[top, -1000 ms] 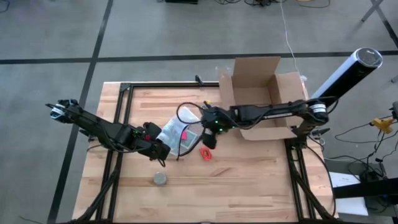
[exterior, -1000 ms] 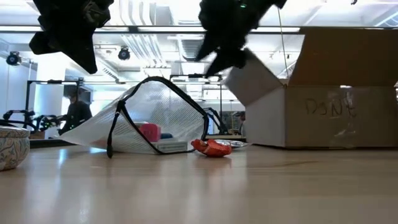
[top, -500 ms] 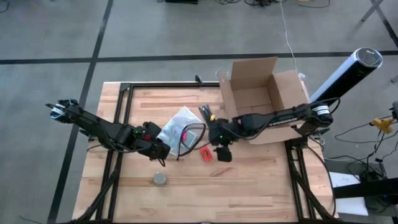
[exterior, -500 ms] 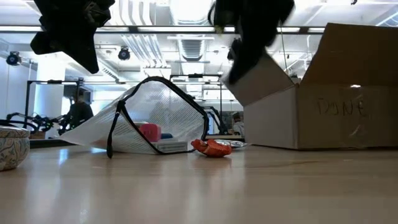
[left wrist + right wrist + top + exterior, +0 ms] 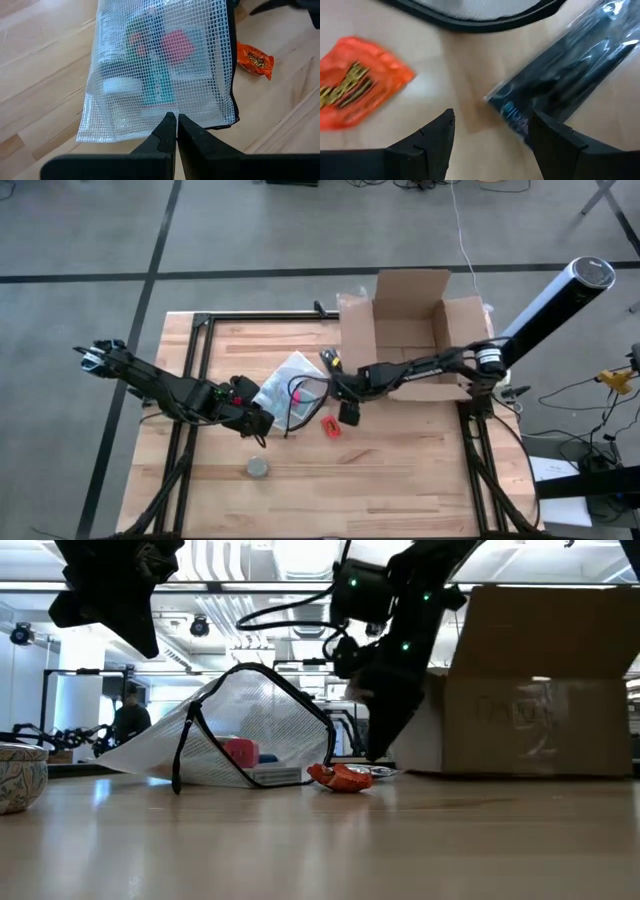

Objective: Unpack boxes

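Box: a brown cardboard box (image 5: 410, 330) is seen at the far right part of the table (image 5: 400, 480), its flaps folded open and its floor looking bare from above; its hand-lettered side wall is shown in the low view (image 5: 540, 710).

Beside the box: a clear crinkly packet (image 5: 350, 302) is seen at the box's far left corner; whether it touches the box cannot be told.

Right gripper: the right gripper (image 5: 348, 411) is held low over the table just left of the box, with its fingers (image 5: 427, 142) spread apart and nothing between them; a small orange wrapper (image 5: 357, 87) and a clear bag with dark contents (image 5: 565, 75) lie on the wood below it.

Unpacked items: a white mesh pouch (image 5: 290, 385) with a black zip edge stands propped open near the middle of the table, the orange wrapper just beside it (image 5: 330, 426).

Left gripper: the left gripper (image 5: 258, 427) is held above the near edge of the pouch, its fingers (image 5: 167, 132) pressed together on nothing.

Other things: a small round patterned dish (image 5: 258, 468) is set apart near the front of the table.

Progress: the unpacking is judged largely done, since the box looks empty and several things lie outside it; what is left appears to be tidying the items or dealing with the emptied box.
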